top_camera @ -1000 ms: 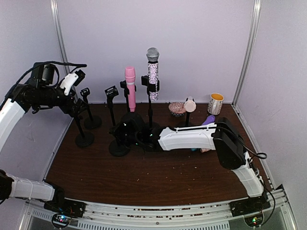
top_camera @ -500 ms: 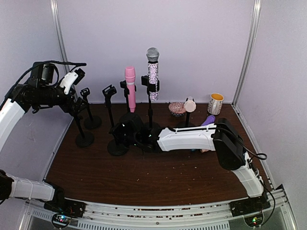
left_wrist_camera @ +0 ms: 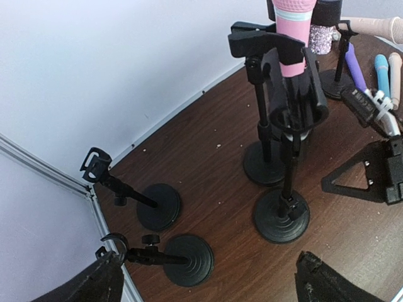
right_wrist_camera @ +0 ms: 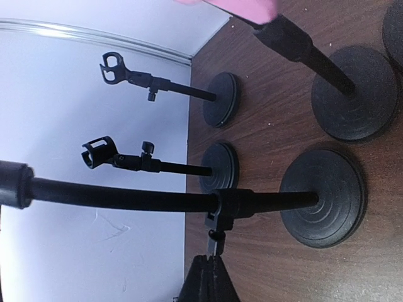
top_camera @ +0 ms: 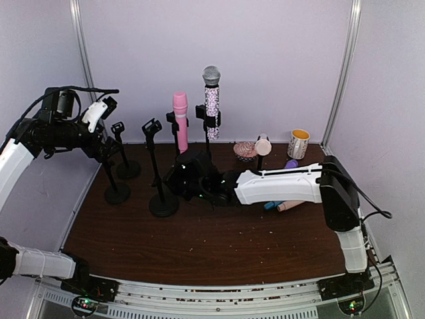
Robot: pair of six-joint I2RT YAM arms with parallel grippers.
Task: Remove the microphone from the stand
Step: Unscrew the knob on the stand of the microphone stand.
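Pink microphone [top_camera: 180, 123] stands upright, head up, clipped in its stand [top_camera: 172, 119]. Right gripper [right_wrist_camera: 211, 264] is pinched shut; left gripper [left_wrist_camera: 204, 283] gapes wide, empty.

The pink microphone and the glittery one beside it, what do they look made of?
Pink microphone: probably plastic, matte, evenly coloured without glare. Glittery microphone: body seemingly covered in rhinestones or glitter, speckled white; head looks like grey metal mesh.

Walled lab booth: white panels [top_camera: 265, 53]
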